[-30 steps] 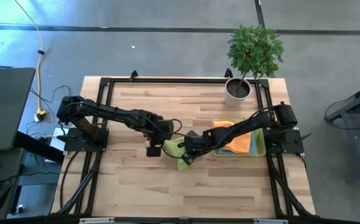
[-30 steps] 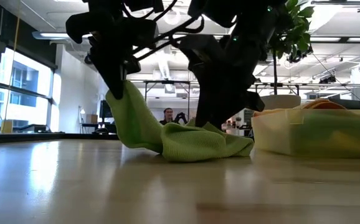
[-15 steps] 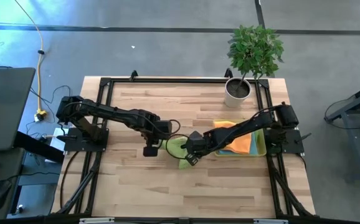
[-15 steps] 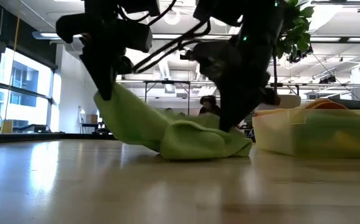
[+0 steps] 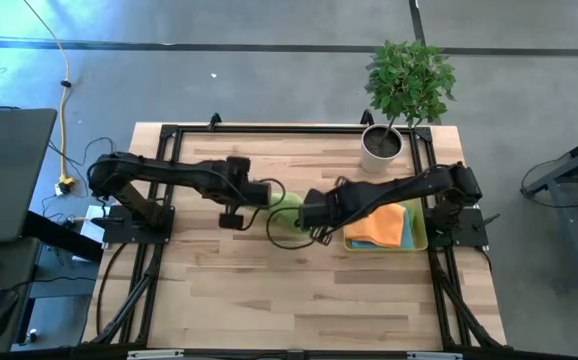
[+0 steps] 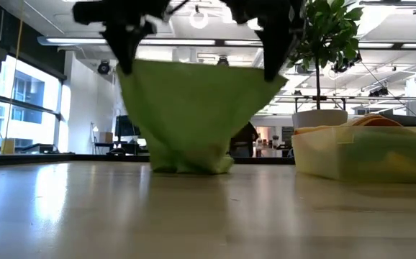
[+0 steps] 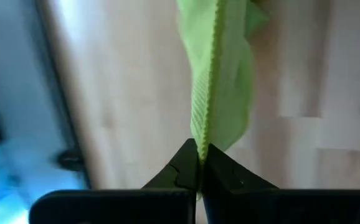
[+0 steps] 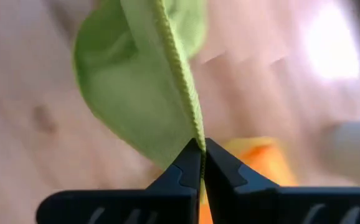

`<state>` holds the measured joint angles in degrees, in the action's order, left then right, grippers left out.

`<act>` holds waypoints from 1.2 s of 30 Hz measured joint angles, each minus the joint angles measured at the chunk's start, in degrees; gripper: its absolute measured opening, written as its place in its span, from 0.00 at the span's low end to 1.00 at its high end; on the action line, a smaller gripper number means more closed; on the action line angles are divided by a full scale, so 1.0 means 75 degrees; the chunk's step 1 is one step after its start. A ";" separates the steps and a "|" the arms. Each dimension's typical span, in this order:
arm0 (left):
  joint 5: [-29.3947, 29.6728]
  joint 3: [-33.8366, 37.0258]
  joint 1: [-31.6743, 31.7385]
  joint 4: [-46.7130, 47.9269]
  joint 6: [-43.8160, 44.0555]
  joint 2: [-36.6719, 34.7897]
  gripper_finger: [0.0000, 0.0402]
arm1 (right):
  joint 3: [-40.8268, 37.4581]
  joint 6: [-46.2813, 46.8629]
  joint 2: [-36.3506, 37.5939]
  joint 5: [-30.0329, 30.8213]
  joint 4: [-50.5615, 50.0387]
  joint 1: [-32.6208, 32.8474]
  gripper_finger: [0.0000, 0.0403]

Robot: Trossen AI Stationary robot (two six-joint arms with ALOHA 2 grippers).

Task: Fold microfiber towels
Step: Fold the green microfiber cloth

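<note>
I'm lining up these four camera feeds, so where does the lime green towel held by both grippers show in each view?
High view: lime green towel at table centre, between the left gripper and right gripper.
Low view: towel hangs spread, its lower edge on the table.
Left wrist view: towel pinched edge-on.
Right wrist view: towel pinched edge-on.
Shared landmark in the high and low views: the tray of towels.

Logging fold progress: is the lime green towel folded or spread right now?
Spread, not folded: the lime green towel hangs as a sheet between the left pincer and right pincer, its bottom bunched on the table.
</note>
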<state>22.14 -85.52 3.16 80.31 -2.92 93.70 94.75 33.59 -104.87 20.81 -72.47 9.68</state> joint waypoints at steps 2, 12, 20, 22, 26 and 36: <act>0.0546 -0.0446 0.0000 0.0214 -0.0244 -0.0001 0.00 | 0.0395 -0.0335 0.0004 0.0487 -0.0487 -0.0056 0.00; 0.2068 -0.2285 0.0012 0.0754 -0.0765 -0.0001 0.00 | 0.1882 -0.1185 0.0000 0.1889 -0.2273 -0.0264 0.00; -0.0107 -0.2544 -0.0375 0.1067 -0.0513 -0.0001 0.00 | 0.2173 -0.2243 -0.0001 0.1223 -0.1937 -0.0114 0.00; -0.0541 -0.2544 -0.0522 0.1099 -0.0811 0.0002 0.00 | 0.2173 -0.2739 -0.0004 0.0995 -0.1956 -0.0075 0.00; 0.0128 -0.2544 -0.0688 0.1096 -0.1591 0.0002 0.00 | 0.2173 -0.3488 -0.0004 0.1120 -0.1960 -0.0097 0.00; 0.4238 -0.2544 0.0195 0.1093 -0.2037 0.0005 0.00 | 0.2170 -0.4308 -0.0004 0.4250 -0.1865 -0.0786 0.00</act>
<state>53.92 -104.60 4.62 88.51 -18.20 93.73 111.02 1.28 -104.90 52.68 -86.46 3.79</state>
